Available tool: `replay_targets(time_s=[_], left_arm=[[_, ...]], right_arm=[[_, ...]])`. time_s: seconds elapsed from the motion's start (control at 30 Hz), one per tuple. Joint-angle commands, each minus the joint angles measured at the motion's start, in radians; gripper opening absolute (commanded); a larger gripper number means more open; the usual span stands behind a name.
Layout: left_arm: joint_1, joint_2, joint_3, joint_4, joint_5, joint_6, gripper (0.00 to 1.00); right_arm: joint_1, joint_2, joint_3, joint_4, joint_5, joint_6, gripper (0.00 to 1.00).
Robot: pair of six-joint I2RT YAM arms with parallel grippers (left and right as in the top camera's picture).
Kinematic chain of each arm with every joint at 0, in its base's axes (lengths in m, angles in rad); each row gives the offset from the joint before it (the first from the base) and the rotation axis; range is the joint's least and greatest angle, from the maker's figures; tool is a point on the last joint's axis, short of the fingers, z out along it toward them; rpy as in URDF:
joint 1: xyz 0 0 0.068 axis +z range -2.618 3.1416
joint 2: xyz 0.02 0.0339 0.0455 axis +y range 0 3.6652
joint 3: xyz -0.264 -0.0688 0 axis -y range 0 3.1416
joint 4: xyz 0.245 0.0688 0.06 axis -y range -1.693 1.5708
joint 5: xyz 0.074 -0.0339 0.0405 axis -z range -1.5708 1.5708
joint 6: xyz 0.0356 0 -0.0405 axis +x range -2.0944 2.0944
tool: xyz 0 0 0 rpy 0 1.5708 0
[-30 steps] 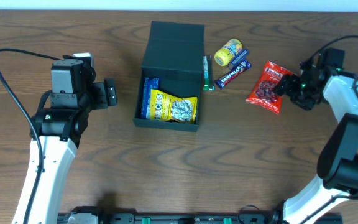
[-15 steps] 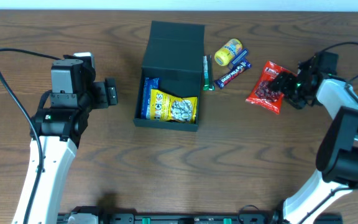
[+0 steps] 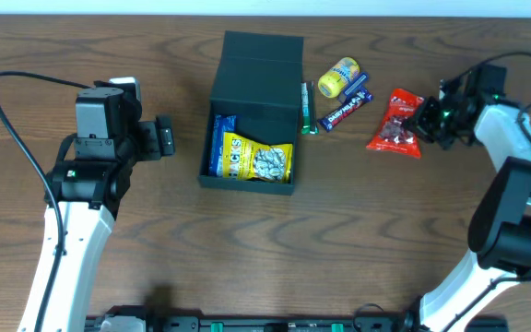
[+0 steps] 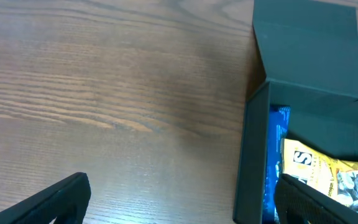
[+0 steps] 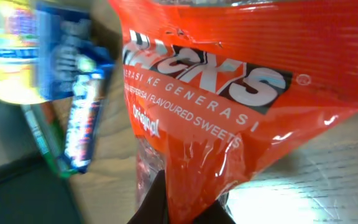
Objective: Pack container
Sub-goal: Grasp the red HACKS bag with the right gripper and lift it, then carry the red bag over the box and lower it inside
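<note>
Container (image 3: 264, 65) open; right end effector (image 3: 422, 124) grips red sweets packet (image 3: 394, 129).

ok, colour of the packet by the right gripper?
Red packet, white lettering; clearest in right wrist view.

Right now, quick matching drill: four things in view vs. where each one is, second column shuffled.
1. red sweets packet
2. yellow snack packet
3. blue bar
4. left tool

A. inside the container
B. open, empty, left of the container
C. pinched by the right tool
D. flat on the table, right of the container

Pairs: 1-C, 2-A, 3-D, 4-B
</note>
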Motion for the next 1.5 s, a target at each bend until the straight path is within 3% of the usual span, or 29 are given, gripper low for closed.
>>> replay_targets(time_s=[0.0, 0.33, 0.63, 0.9, 1.47], left_arm=[[0.004, -0.010, 0.030, 0.011, 0.000, 0.004, 0.95], [0.005, -0.010, 0.030, 0.038, -0.003, 0.063, 0.95], [0.071, -0.010, 0.039, 0.048, 0.064, 0.129, 0.95], [0.176, -0.010, 0.039, 0.081, 0.262, 0.135, 0.95], [0.181, -0.010, 0.039, 0.081, 0.262, 0.169, 0.95]], right_arm=[[0.039, -0.068, 0.142, -0.075, -0.115, -0.203, 0.01], [0.285, -0.128, 0.435, -0.428, -0.173, -0.641, 0.01], [0.557, -0.126, 0.457, -0.547, -0.076, -0.900, 0.01], [0.690, -0.092, 0.457, -0.578, 0.031, -1.002, 0.01], [0.805, 0.113, 0.457, -0.512, 0.063, -1.046, 0.01]])
